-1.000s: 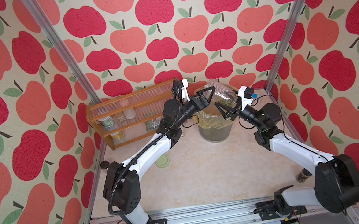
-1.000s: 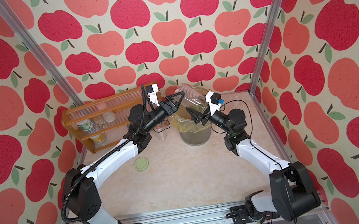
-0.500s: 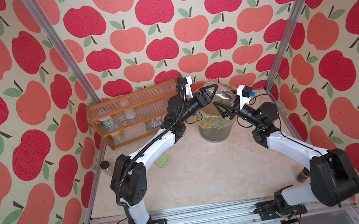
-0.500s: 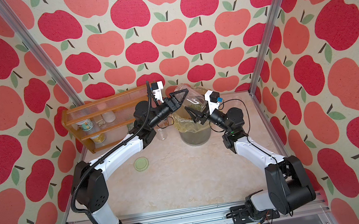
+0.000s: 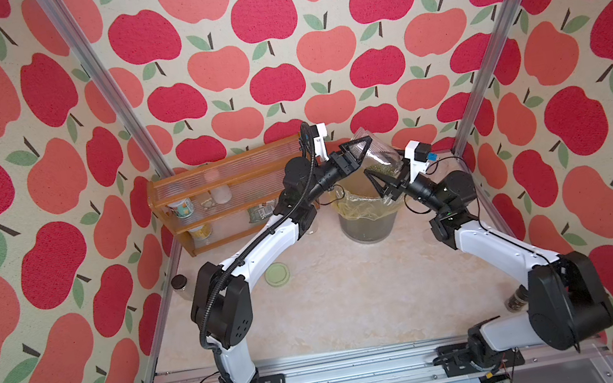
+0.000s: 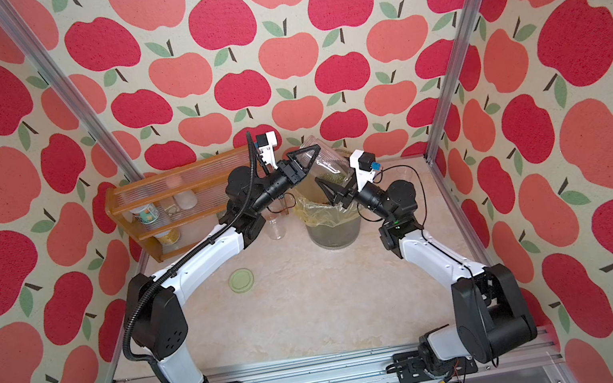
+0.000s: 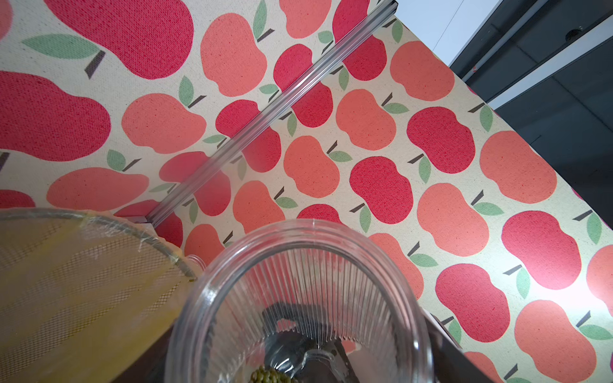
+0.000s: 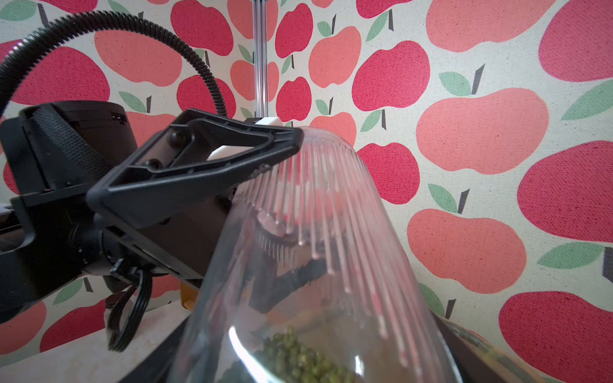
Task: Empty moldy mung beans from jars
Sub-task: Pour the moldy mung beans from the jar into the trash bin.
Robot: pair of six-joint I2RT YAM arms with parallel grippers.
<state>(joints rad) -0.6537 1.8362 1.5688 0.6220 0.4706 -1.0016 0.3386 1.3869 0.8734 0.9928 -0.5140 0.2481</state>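
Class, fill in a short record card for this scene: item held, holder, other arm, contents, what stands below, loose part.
Item held: ribbed glass jar, tilted
Holder: right gripper, closed on it
Other arm: left gripper straddles the jar's raised end; grip unclear
Contents: many mung beans, pooled low
Below: bag-lined bin
Loose part: pale green lid on the table
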